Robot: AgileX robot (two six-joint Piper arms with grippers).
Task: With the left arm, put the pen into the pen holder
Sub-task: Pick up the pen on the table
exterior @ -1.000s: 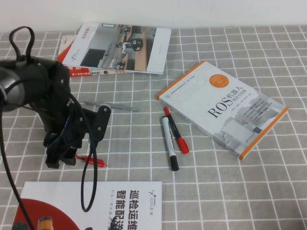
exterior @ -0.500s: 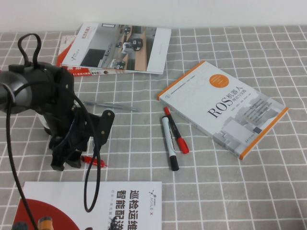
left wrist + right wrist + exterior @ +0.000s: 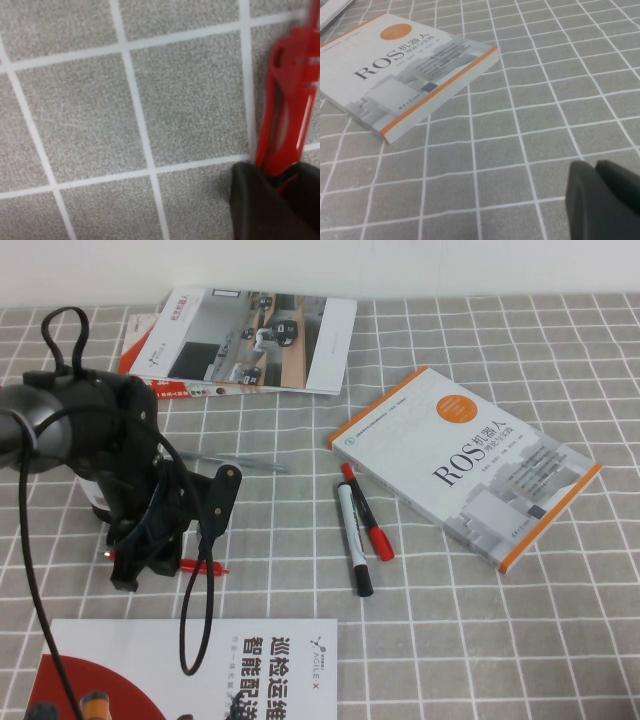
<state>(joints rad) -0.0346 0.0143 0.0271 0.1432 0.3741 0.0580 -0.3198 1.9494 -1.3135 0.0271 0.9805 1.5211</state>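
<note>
Red and slim, the pen (image 3: 203,566) lies flat on the grey checked tablecloth (image 3: 480,620), low on the robot's left side, just above the white-and-red brochure (image 3: 190,670) at the near edge. In the high view both its ends stick out from under the left gripper (image 3: 140,565); the middle is hidden by the black arm and its looping cable (image 3: 195,620). In the left wrist view the pen's (image 3: 287,110) translucent red plastic body with a moulded clip runs along a white grid line, and its lower end disappears between the dark fingertips (image 3: 260,205), which have narrowed onto it, pen still down on the cloth.

The right gripper (image 3: 605,200) hovers low over bare cloth near the ROS book (image 3: 405,70); its fingers are closed.

Elsewhere a thicker red marker (image 3: 367,512) and a black-capped white marker (image 3: 353,540) lie side by side near the orange-edged ROS book (image 3: 470,460), a thin grey pen (image 3: 250,461) lies beyond the arm, and a magazine (image 3: 250,340) rests at the far edge.
</note>
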